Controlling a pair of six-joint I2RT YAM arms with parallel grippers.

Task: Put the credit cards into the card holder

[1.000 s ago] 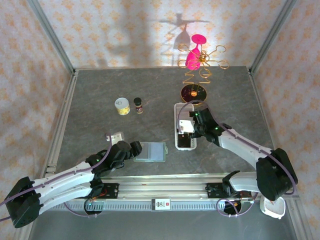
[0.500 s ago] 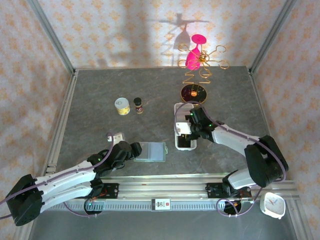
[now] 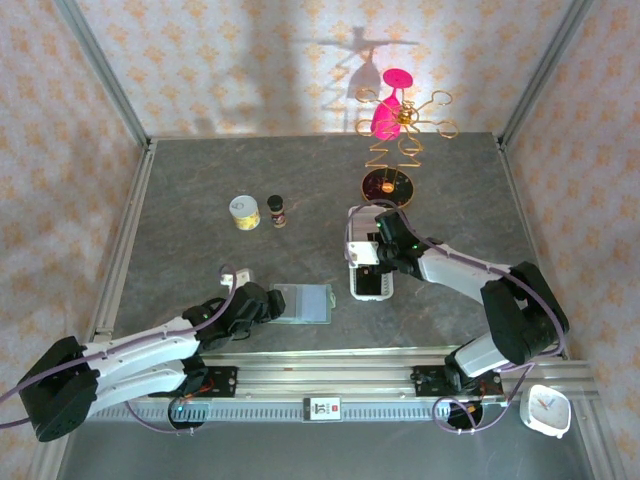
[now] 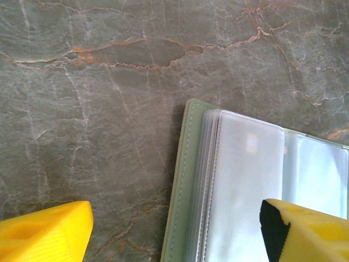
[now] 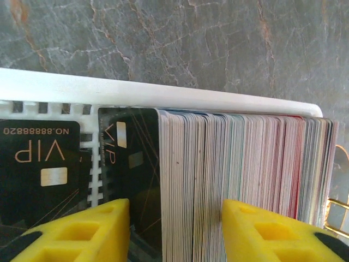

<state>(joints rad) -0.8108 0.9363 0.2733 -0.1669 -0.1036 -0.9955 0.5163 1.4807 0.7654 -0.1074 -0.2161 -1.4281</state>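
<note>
The card holder (image 3: 306,303) lies open on the grey table, its sage-green edge (image 4: 182,185) and clear sleeves (image 4: 248,180) facing up. My left gripper (image 3: 262,303) (image 4: 174,234) is open, and its yellow fingers (image 4: 46,232) straddle the holder's left edge without touching it. The credit cards (image 5: 245,174) stand on edge as a thick stack in the white perforated tray (image 3: 352,222). A black VIP card (image 5: 131,158) leans on the stack and another (image 5: 41,164) lies flat. My right gripper (image 3: 373,252) (image 5: 174,229) hovers half-closed over the stack's front cards, its jaws still apart.
A yellow-white tin (image 3: 245,212) and a small dark bottle (image 3: 277,210) stand at mid-left. A gold wire stand with a pink glass (image 3: 398,125) is behind the tray. A small white camera mount sits on the left gripper. A white clock (image 3: 548,410) sits off the table's front right.
My right gripper has slid left along the tray over the card stack and its jaws have narrowed. The left gripper has crept a little toward the card holder.
</note>
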